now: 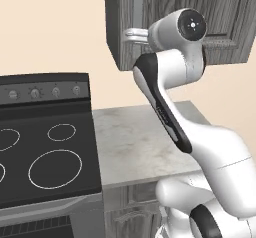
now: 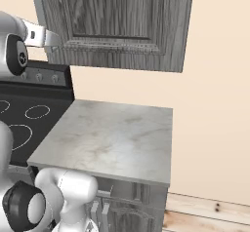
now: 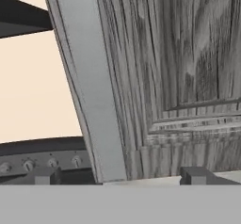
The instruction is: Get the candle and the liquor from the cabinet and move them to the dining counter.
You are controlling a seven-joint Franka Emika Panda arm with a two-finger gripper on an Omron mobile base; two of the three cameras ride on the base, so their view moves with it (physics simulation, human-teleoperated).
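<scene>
The dark grey wood-grain cabinet [image 1: 220, 17] [image 2: 122, 21] hangs on the wall with its panelled door shut. Its vertical bar handle [image 1: 136, 4] [image 2: 41, 9] [image 3: 89, 91] runs along the door's left edge. My gripper [image 1: 131, 33] [image 2: 51, 40] [image 3: 121, 176] is raised to the lower end of that handle and stands open. In the hand view the bar sits between the two fingertips [image 3: 44, 175], not pinched. The candle and the liquor are hidden behind the door. The dining counter is out of view.
A black stove [image 1: 45, 152] [image 2: 19, 114] with ring burners and a knob panel stands on the left. A small marbled worktop [image 1: 140, 142] [image 2: 112, 138] adjoins it below the cabinet, over grey base doors [image 2: 122, 211]. A beige wall lies behind.
</scene>
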